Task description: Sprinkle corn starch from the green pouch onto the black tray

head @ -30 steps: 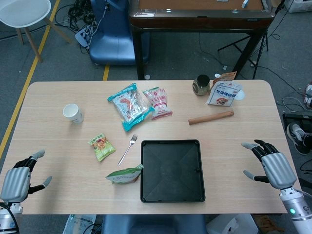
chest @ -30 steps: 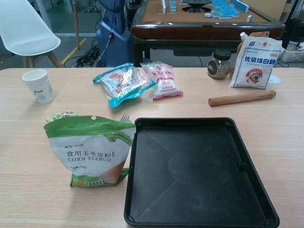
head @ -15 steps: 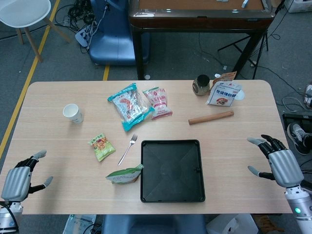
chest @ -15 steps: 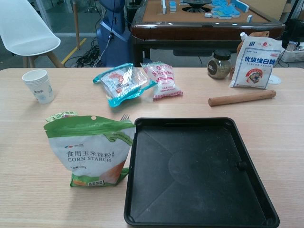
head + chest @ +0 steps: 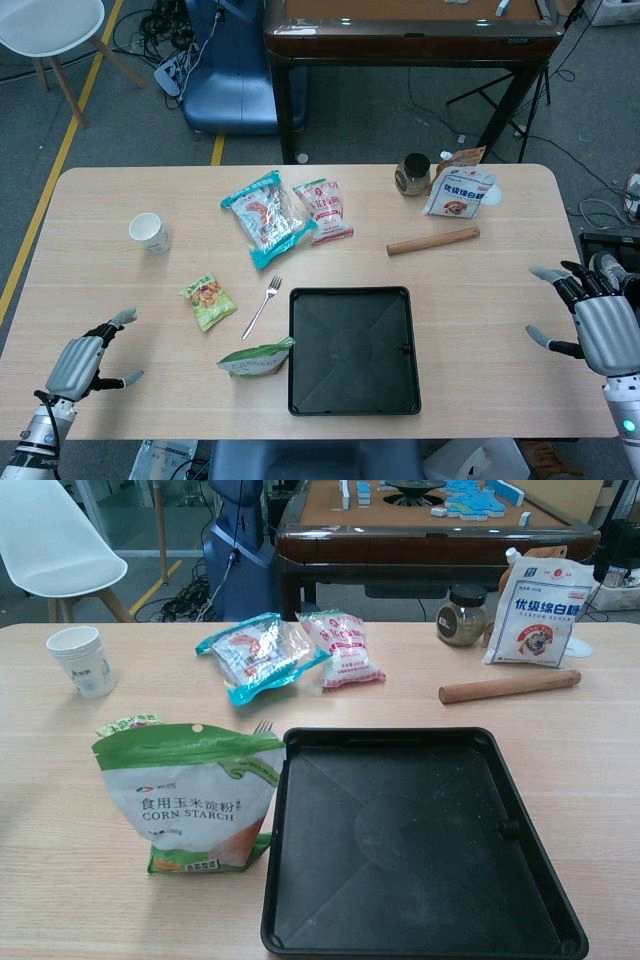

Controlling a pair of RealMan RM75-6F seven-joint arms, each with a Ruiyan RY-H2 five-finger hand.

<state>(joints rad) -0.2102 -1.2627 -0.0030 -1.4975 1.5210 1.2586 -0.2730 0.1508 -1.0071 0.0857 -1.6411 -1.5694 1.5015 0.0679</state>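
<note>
The green corn starch pouch [image 5: 190, 795] stands upright near the table's front edge, just left of the black tray [image 5: 420, 910]; from the head view the pouch [image 5: 256, 357] touches the tray [image 5: 352, 400] at its left rim. The tray holds nothing. My left hand [image 5: 82, 359] hovers over the front left of the table with fingers spread, well left of the pouch. My right hand [image 5: 598, 328] is at the right table edge, fingers apart, holding nothing. Neither hand shows in the chest view.
A fork [image 5: 262, 306] and a small green snack packet [image 5: 208, 301] lie behind the pouch. Further back are a paper cup [image 5: 149, 232], two snack bags [image 5: 288, 214], a rolling pin [image 5: 433, 241], a jar [image 5: 411, 174] and a white bag [image 5: 459, 191].
My left hand has moved right and inward over the table. My right hand has drifted right toward the table edge. The pouch and tray have not moved.
</note>
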